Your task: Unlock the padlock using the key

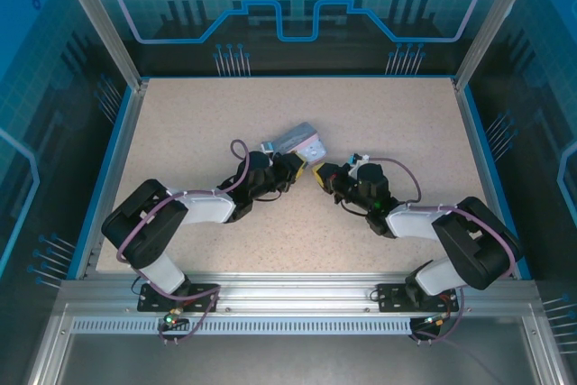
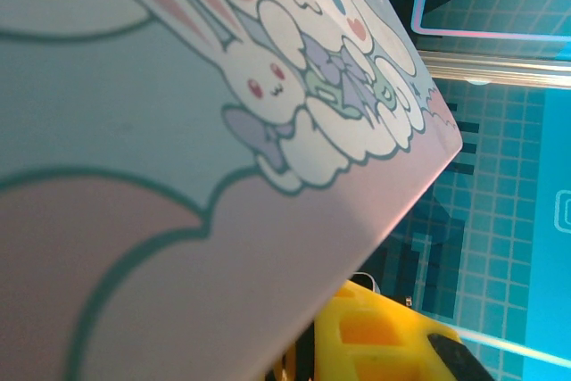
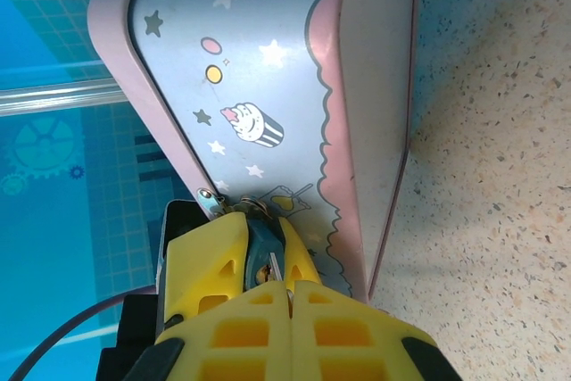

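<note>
Padlock hangs small and dark from the hasp on the narrow starred side of the tin, right at the mouth of the right gripper. That gripper's yellow fingers are closed together, with a thin silver sliver, which I take to be the key, pinched at their seam and pointing into the lock body. The left gripper sits against the tin's cartoon face near the middle of the table, with one yellow finger showing under the tin's edge. Its jaws are nearly closed, clamped on the padlock. The main risk, as I judge it, is that a push slightly off the keyway hits the face of the padlock, held steady by the left gripper, rather than entering. A twist before the key is fully seated could roll it in the pads or flick it out, and something that thin would be hard to pick up off the table. If the left grip is weak, the push may slide or tip the lock. Whether the key tip is already in the keyway is too small to tell.
</note>
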`<state>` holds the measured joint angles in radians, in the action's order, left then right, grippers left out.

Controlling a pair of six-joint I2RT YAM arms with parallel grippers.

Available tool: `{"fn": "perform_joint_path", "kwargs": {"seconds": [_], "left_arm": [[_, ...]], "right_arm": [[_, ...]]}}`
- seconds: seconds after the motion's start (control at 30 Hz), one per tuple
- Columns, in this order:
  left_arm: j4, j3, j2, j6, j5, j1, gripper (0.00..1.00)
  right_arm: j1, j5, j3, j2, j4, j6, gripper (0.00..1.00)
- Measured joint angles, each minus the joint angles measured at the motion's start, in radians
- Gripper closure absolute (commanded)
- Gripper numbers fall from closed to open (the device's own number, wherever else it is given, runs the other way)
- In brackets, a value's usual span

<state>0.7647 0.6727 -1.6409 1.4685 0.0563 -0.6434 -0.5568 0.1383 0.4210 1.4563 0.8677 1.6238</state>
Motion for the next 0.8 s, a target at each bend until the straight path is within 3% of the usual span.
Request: {"fn": "perform_joint_path", "kwargs": {"seconds": [0.8], "left_arm": [[-0.003, 0.012, 0.000, 0.000, 0.000, 0.000, 1.00]], "right_arm": [[-0.006, -0.001, 0.002, 0.003, -0.018, 0.000, 1.00]]}}
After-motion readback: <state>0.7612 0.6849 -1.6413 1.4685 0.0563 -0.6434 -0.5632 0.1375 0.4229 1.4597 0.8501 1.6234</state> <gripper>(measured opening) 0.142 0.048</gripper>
